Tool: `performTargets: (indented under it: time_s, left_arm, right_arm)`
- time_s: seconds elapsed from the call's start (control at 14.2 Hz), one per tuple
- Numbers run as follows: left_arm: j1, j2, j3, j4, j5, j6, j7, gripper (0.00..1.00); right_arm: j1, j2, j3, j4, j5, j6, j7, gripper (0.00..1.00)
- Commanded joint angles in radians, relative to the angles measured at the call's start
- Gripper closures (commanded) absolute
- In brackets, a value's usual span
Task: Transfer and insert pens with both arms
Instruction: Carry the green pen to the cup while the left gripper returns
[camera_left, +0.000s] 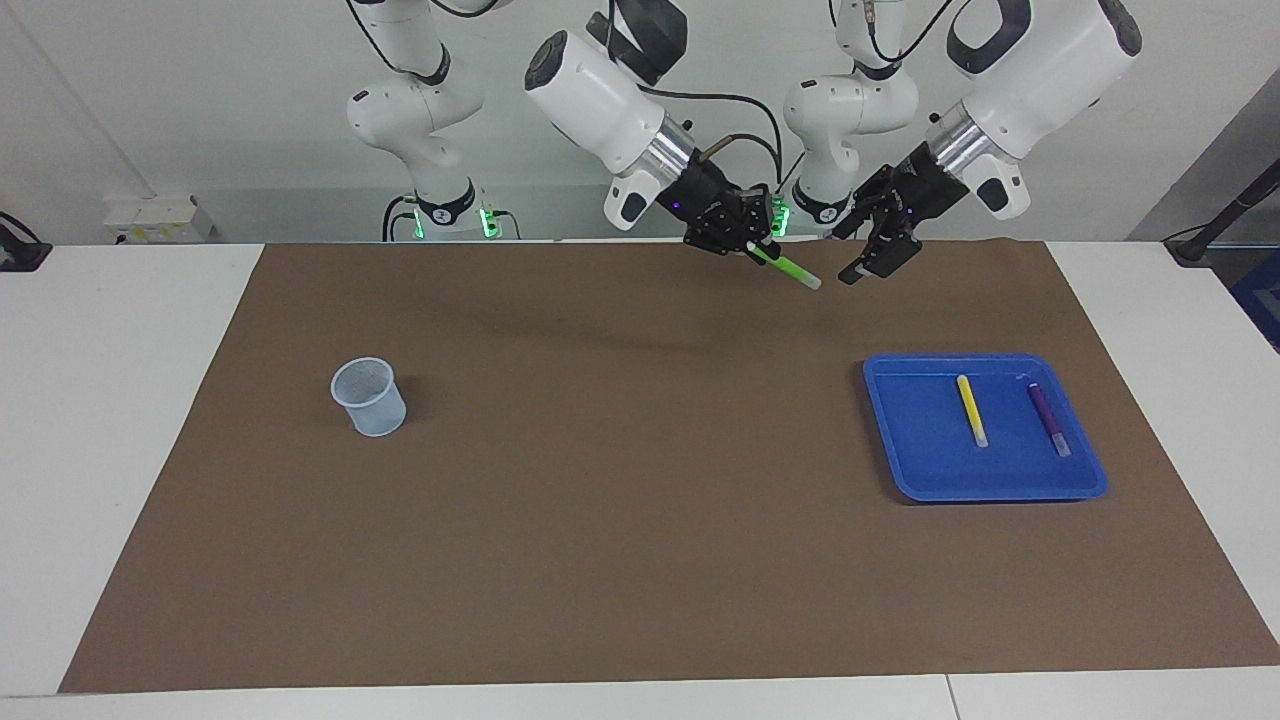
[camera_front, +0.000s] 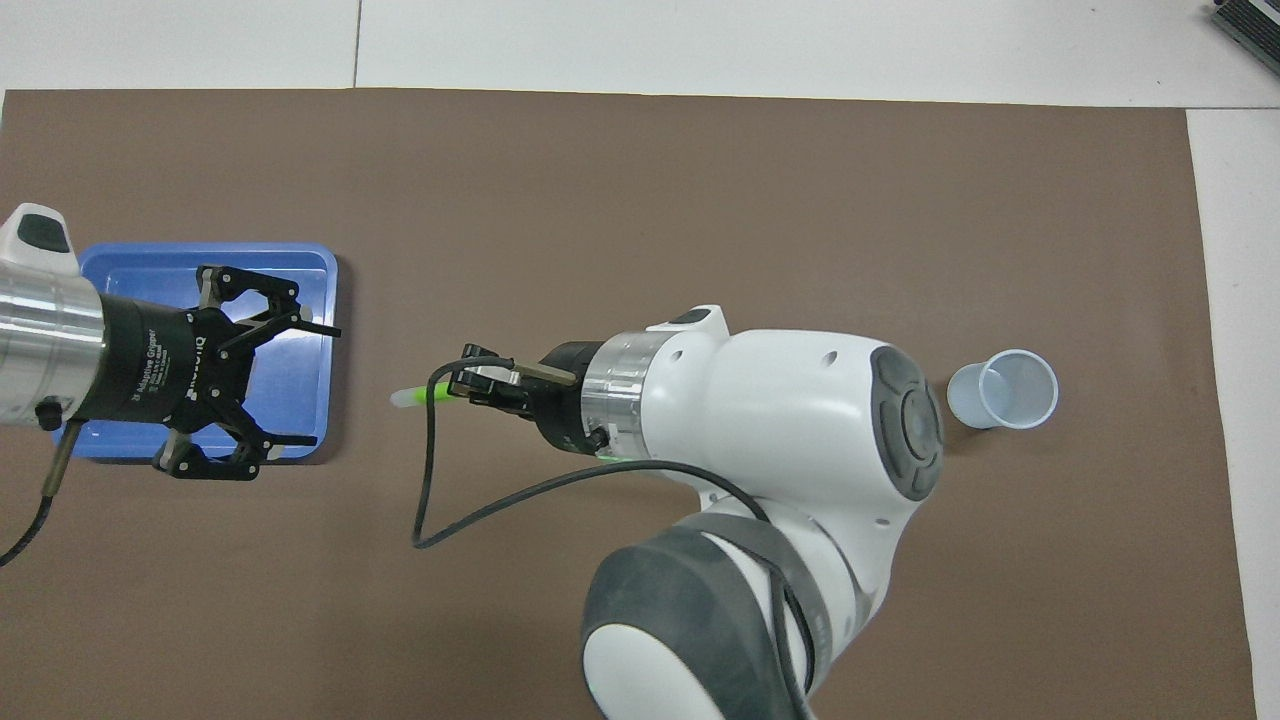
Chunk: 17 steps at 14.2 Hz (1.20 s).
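Observation:
My right gripper (camera_left: 752, 243) is shut on the green pen (camera_left: 790, 270) and holds it in the air over the middle of the brown mat. The pen's pale end points toward my left gripper (camera_left: 875, 255). My left gripper is open and empty, a short gap from the pen's tip. In the overhead view my left gripper (camera_front: 315, 385) covers part of the blue tray (camera_front: 150, 265), and the green pen (camera_front: 415, 396) sticks out of my right gripper (camera_front: 470, 385). The yellow pen (camera_left: 971, 410) and the purple pen (camera_left: 1048, 418) lie side by side in the blue tray (camera_left: 900, 440).
A pale mesh cup (camera_left: 369, 397) stands upright on the mat toward the right arm's end; it also shows in the overhead view (camera_front: 1003, 390). The brown mat (camera_left: 640, 520) covers most of the white table. A black cable (camera_front: 430, 500) loops from my right wrist.

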Motion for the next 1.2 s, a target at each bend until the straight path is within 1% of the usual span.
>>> performTargets:
  time_s: [0.0, 0.07, 0.21, 0.42, 0.56, 0.63, 0.77, 0.91, 1.05, 1.12]
  left_arm:
    - [0.061, -0.06, 0.001, -0.076, 0.002, -0.028, 0.287, 0.17]
    - [0.08, -0.079, 0.002, -0.102, 0.015, -0.032, 0.403, 0.2]
    - [0.091, -0.102, 0.002, -0.148, 0.08, -0.026, 0.617, 0.21]
    - [0.094, -0.099, 0.002, -0.2, 0.194, 0.017, 0.939, 0.22]
    - [0.129, -0.088, 0.001, -0.219, 0.228, 0.054, 1.07, 0.24]
    - [0.135, -0.077, 0.001, -0.222, 0.24, 0.069, 1.12, 0.24]
    - [0.14, -0.041, 0.001, -0.223, 0.323, 0.109, 1.223, 0.24]
    - [0.149, 0.017, 0.001, -0.223, 0.366, 0.171, 1.314, 0.23]
    - [0.169, 0.07, 0.001, -0.223, 0.41, 0.24, 1.384, 0.22]
    - [0.17, 0.094, 0.001, -0.223, 0.421, 0.269, 1.392, 0.21]
  right_arm:
    - [-0.069, -0.015, 0.006, 0.008, -0.115, -0.131, -0.093, 1.0]
    - [-0.092, -0.023, 0.006, 0.008, -0.153, -0.182, -0.144, 1.0]
    - [-0.15, -0.032, 0.006, 0.009, -0.237, -0.289, -0.269, 1.0]
    - [-0.251, -0.053, 0.006, 0.009, -0.39, -0.478, -0.453, 1.0]
    - [-0.308, -0.069, 0.006, 0.009, -0.538, -0.596, -0.598, 1.0]
    - [-0.332, -0.077, 0.008, 0.008, -0.605, -0.634, -0.66, 1.0]
    - [-0.397, -0.081, 0.009, 0.0, -0.73, -0.678, -0.785, 1.0]
    - [-0.454, -0.086, 0.009, -0.009, -0.811, -0.696, -0.929, 1.0]
    - [-0.492, -0.086, 0.011, -0.027, -0.905, -0.675, -1.055, 1.0]
    - [-0.51, -0.087, 0.011, -0.043, -0.923, -0.644, -1.101, 1.0]
